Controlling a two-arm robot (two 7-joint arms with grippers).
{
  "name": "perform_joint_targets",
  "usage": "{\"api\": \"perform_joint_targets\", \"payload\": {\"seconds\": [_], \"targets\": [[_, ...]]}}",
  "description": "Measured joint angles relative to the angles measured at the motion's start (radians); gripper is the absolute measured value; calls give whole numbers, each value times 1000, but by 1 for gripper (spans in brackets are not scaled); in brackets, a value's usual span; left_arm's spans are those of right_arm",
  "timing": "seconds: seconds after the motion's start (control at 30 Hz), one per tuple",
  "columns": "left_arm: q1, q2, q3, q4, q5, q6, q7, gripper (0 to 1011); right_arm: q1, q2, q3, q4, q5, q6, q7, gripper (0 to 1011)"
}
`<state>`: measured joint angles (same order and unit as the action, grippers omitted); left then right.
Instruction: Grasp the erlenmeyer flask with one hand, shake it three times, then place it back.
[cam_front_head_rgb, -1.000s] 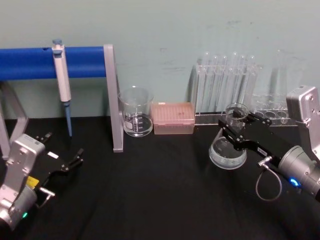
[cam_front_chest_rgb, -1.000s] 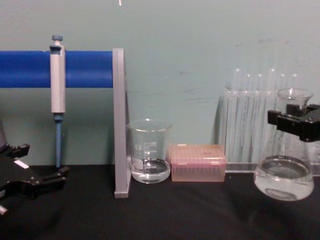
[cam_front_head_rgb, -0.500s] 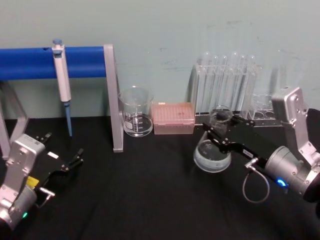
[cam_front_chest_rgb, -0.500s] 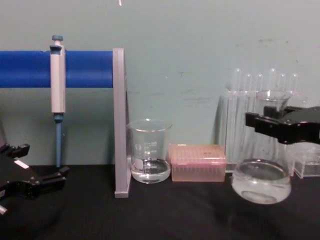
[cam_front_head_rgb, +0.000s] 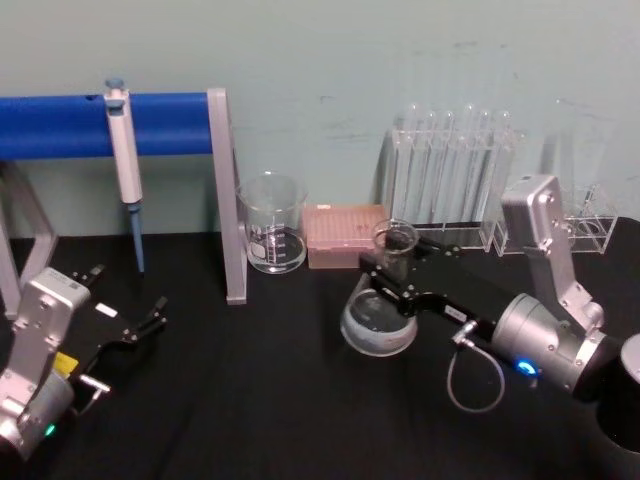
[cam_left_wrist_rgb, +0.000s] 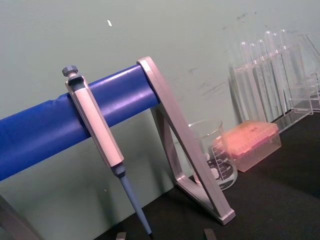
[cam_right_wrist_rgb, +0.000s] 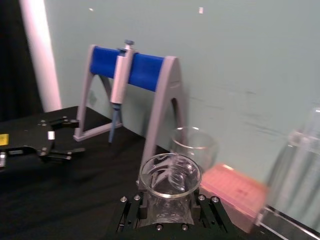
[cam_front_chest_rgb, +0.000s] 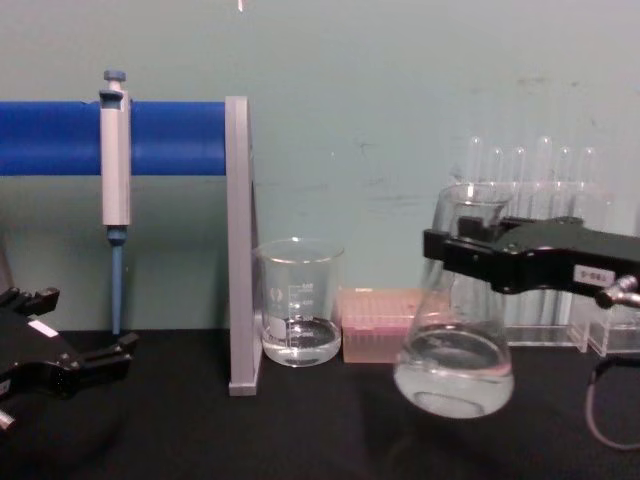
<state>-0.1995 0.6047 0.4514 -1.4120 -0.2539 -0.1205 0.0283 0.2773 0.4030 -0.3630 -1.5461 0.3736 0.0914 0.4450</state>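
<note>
Our right gripper (cam_front_chest_rgb: 462, 250) is clenched on the neck of the erlenmeyer flask (cam_front_chest_rgb: 455, 362). The flared rim sits just above the fingers, and the wide body with its little pool of liquid hangs below them, tilted and, we judge, clear of the table (cam_front_chest_rgb: 300, 430). The glass looks thin, smooth and slippery, so the neck under the rim is the sound place to hold; the sloshing liquid adds little weight. Our left gripper (cam_front_head_rgb: 130, 322) rests parked, fingers spread, well apart from the flask.
</note>
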Motion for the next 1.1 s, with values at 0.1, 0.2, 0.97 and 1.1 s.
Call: {"api": "perform_joint_targets", "payload": {"seconds": [0.1, 0.2, 0.97, 1.1], "targets": [[0, 0, 0, 0, 0, 0, 0, 1001, 13, -4, -21, 8, 10, -2, 19, 451], [0, 0, 0, 0, 0, 0, 0, 1001, 21, -5, -37, 12, 20, -2, 33, 451], [0, 0, 0, 0, 0, 0, 0, 1001, 57, -1, -115, 24, 74, -6, 67, 451], [0, 0, 0, 0, 0, 0, 0, 1001, 60, 3, -120, 24, 79, -5, 67, 451]]}}
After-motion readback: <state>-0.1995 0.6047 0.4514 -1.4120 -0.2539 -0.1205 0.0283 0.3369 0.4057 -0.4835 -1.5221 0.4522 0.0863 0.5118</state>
